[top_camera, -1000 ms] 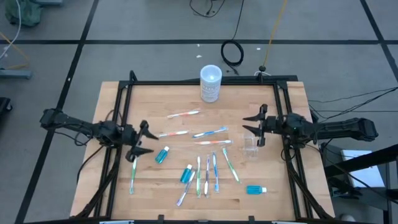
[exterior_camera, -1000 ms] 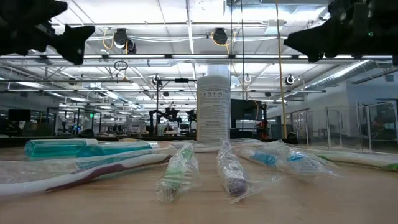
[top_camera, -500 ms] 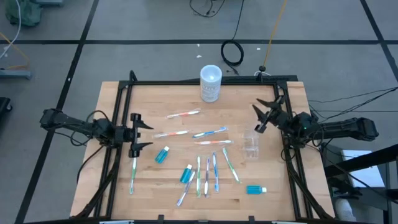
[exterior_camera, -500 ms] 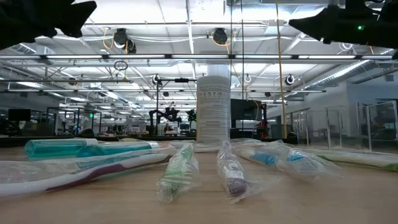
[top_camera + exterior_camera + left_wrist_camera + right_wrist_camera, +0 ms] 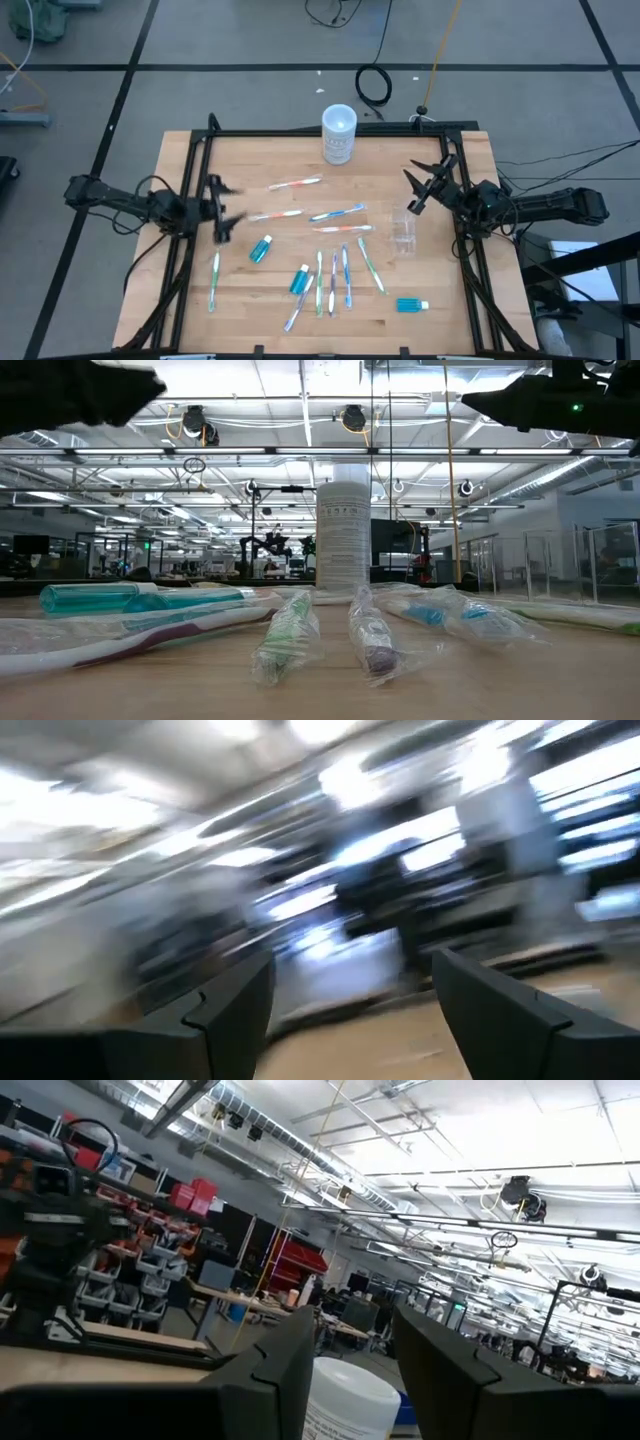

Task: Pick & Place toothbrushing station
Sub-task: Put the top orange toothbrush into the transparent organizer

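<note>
Several slim pale toothbrushes (image 5: 336,275) lie flat and scattered on the wooden table, one of them (image 5: 214,281) at the left. Three teal tubes (image 5: 261,249) (image 5: 299,280) (image 5: 411,305) lie among them. The clear cup (image 5: 403,232) stands upright at the right. My left gripper (image 5: 227,208) is open and empty above the table's left side, blurred. My right gripper (image 5: 411,191) is open and empty, raised a little to the far side of the cup and pointing toward the far left. In the low view both grippers show only at the top edge: the left one (image 5: 120,385) and the right one (image 5: 500,400).
A frosted cylindrical container with a white lid (image 5: 339,134) stands at the table's far edge; it also shows in the right wrist view (image 5: 350,1400). A black frame (image 5: 330,131) runs around the table. Bare wood lies between the container and the brushes.
My right gripper has drawn back from beside the cup toward the table's right and far edges, risen, and turned to point far-left. My left gripper has moved a little toward the table's far edge, risen, and is still moving. The cup, brushes and tubes have stayed put.
</note>
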Robot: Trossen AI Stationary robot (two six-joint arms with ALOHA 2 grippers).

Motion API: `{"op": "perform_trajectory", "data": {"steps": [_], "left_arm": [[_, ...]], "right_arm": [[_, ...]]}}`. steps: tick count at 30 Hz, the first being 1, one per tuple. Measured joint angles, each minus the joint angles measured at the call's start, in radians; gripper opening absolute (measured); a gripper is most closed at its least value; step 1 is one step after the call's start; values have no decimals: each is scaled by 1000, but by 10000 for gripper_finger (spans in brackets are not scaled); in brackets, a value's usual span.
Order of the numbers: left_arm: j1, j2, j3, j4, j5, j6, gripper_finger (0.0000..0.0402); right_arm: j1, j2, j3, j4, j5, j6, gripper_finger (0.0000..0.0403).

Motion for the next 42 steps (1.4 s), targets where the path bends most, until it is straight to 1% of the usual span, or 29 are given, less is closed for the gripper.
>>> {"op": "perform_trajectory", "data": {"steps": [2, 3, 4, 6, 7, 9, 12, 14, 15, 18, 20, 22, 25, 28, 32, 35, 37, 39, 42], "left_arm": [[29, 13, 5, 5, -191, 17, 271], [51, 26, 8, 7, -256, 6, 271], [76, 41, 13, 6, -299, -24, 271], [134, 69, 34, 6, -329, -98, 271], [165, 84, 45, 3, -319, -116, 271], [221, 118, 79, -32, -254, -129, 271], [302, 193, 154, -191, -111, -210, 271], [352, 260, 209, -304, -50, -291, 271], [374, 298, 234, -362, -30, -319, 271], [433, 416, 287, -503, -26, -373, 271], [465, 494, 300, -556, -26, -403, 271], [492, 573, 301, -557, -10, -421, 271], [525, 678, 299, -550, 47, -435, 271], [554, 776, 299, -499, 88, -455, 271], [588, 889, 299, -413, 95, -454, 271], [615, 962, 299, -402, 111, -433, 271], [637, 1002, 299, -401, 152, -414, 271], [653, 1039, 299, -396, 186, -414, 271], [666, 1076, 299, -373, 200, -418, 271]], "right_arm": [[0, 2, 0, 0, 0, -1, 130], [0, 3, 0, 0, 0, -1, 130], [0, 7, 0, 0, 0, 0, 130], [-1, 16, 0, 2, 0, 7, 130], [-4, 22, 0, 2, -1, 8, 130], [-15, 35, 0, 3, -1, 10, 130], [-39, 57, 0, 2, -1, 46, 130], [-57, 72, 0, 3, -1, 66, 130], [-65, 77, 0, 2, -1, 68, 130], [-83, 87, 0, 7, -1, 83, 130], [-90, 88, 0, 6, -2, 109, 130], [-92, 88, 0, 6, -2, 127, 131], [-92, 94, 0, -1, -2, 141, 140], [-92, 115, 0, -3, 0, 154, 165], [-116, 153, 0, -1, 1, 203, 206], [-144, 180, 0, -1, -1, 249, 228], [-157, 199, 0, -2, -1, 270, 237], [-164, 215, 0, -2, -1, 297, 240], [-170, 228, 0, -1, -1, 325, 238]]}}
